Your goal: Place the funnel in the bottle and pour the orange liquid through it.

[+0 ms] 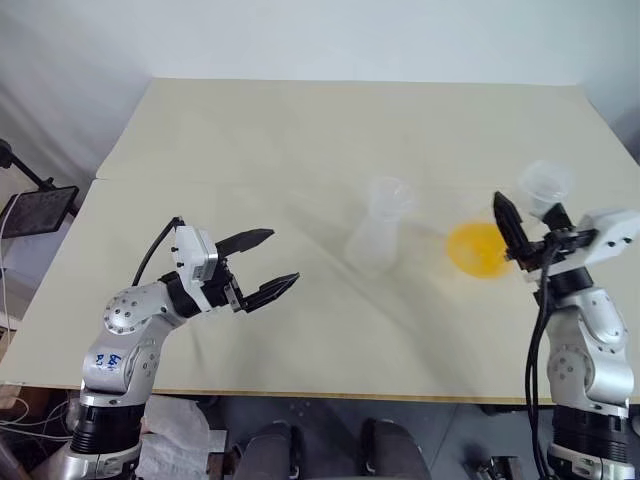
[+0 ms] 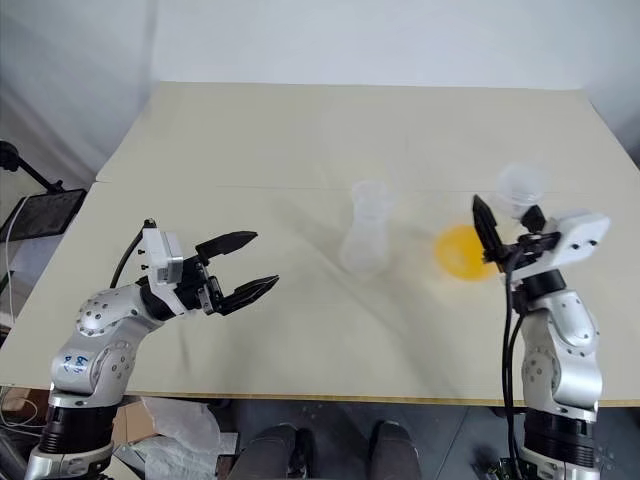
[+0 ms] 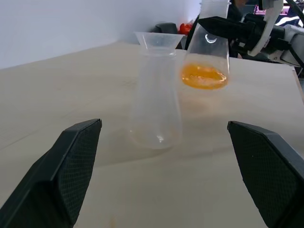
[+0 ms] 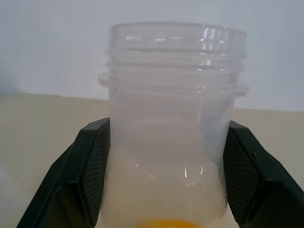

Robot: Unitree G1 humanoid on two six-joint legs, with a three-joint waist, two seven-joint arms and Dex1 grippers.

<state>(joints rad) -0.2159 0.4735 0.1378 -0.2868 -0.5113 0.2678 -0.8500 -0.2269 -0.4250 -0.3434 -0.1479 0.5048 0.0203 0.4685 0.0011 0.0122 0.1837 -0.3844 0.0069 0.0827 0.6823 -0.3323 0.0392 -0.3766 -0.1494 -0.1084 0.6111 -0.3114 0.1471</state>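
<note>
Right gripper (image 1: 515,240), at right edge, clamps flask (image 1: 545,190) of orange liquid (image 1: 476,249); left gripper (image 1: 265,265), lower left, gapes; funnel (image 1: 391,190) tops bottle (image 1: 376,240) mid-frame.

On the table (image 1: 300,130) we see only one standing obstacle, the bottle (image 1: 378,235) with the funnel (image 1: 389,192) in its neck, near the middle. Between it and our left hand (image 1: 262,263) the surface is bare. On its other side, our right hand (image 1: 520,240) holds the flask (image 1: 500,235) close to the bottle, so that gap is narrow.
</note>
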